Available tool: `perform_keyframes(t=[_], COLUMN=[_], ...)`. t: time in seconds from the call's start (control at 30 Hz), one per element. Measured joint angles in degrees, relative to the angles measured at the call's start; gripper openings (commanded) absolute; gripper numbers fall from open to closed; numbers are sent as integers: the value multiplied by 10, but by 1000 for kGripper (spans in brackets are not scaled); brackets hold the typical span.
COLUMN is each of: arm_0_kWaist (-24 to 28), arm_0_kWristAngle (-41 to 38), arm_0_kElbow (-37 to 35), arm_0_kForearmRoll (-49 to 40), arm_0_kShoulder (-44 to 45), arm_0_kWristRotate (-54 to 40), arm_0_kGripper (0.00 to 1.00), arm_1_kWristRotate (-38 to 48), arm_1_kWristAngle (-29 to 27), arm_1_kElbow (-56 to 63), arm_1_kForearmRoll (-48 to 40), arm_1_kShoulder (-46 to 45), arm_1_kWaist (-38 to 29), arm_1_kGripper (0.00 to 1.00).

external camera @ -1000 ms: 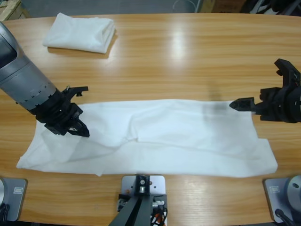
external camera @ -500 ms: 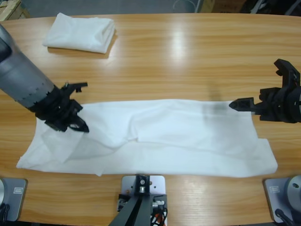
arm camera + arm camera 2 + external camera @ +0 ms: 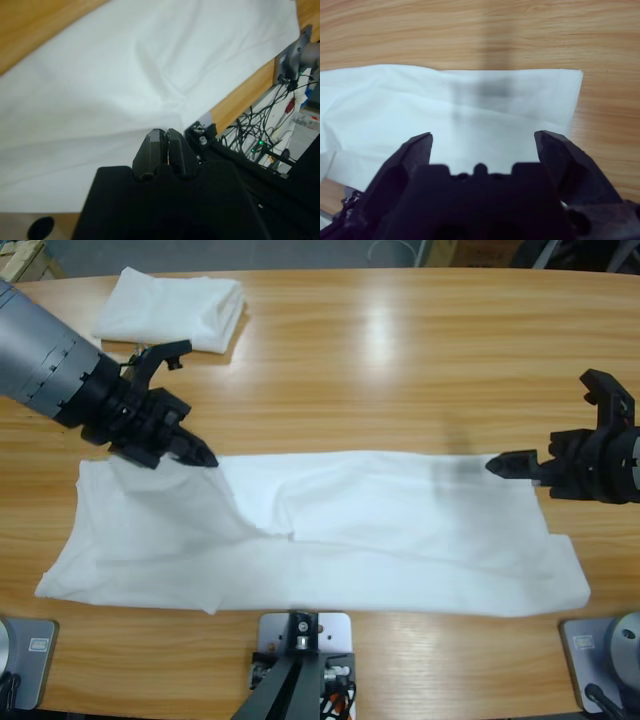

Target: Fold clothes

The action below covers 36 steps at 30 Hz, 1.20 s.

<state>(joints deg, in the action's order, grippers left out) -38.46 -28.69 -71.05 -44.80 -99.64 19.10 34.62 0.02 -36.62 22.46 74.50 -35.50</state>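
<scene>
- Stretching lengthwise between both arms, the T-shirt [image 3: 330,530] lies on the desk [image 3: 400,360] with its left part lifted.
- Left gripper [image 3: 196,452], jaws pressed together, sits at its near upper edge.
- Right gripper [image 3: 505,464], spread wide, faces the opposite end.

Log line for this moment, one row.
left claw: shut, over shirt | right claw: open, at shirt edge | folded shirt: far corner

long wooden table [image 3: 400,350], glossy with light glare; tangled cables [image 3: 260,135] below its edge
</scene>
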Motion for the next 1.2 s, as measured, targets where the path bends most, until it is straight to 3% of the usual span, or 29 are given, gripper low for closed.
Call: perform_keyframes(t=[0.3,0.37,0.43,0.7,0.73,0.77,0.8,0.83,0.87,0.97,1.1,1.2], arm_0_kWaist=[-5,-5,-5,-17,-18,-19,-19,-20,-21,-49,-92,-98], arm_0_kWristAngle=[0,0,0,118,136,153,164,173,178,183,189,194], arm_0_kElbow=[-35,-35,-35,-44,-50,-58,-64,-65,-65,-18,114,164], arm_0_kForearmRoll=[0,0,0,10,17,22,26,26,20,-8,-14,-14], arm_0_kShoulder=[-93,-107,-113,-66,-43,-19,5,29,47,80,89,87], arm_0_kWristRotate=[-43,-48,-50,-49,-46,-43,-42,-42,-42,-42,-24,2], arm_0_kGripper=[8,922,991,979,901,738,624,574,450,13,0,0], arm_1_kWristRotate=[0,0,0,0,0,1,1,2,3,15,43,64], arm_1_kWristAngle=[1,1,1,1,1,1,1,1,1,1,-5,-5], arm_1_kElbow=[0,0,0,0,0,0,0,0,0,0,0,0], arm_1_kForearmRoll=[-2,-2,-2,-3,-4,-4,-4,-4,-4,-4,17,48], arm_1_kShoulder=[0,0,0,2,3,4,5,5,5,5,5,8], arm_1_kWaist=[0,-1,-2,-14,-15,-17,-18,-19,-19,-21,-22,-24], arm_1_kGripper=[830,830,830,829,826,812,674,413,273,32,0,0])
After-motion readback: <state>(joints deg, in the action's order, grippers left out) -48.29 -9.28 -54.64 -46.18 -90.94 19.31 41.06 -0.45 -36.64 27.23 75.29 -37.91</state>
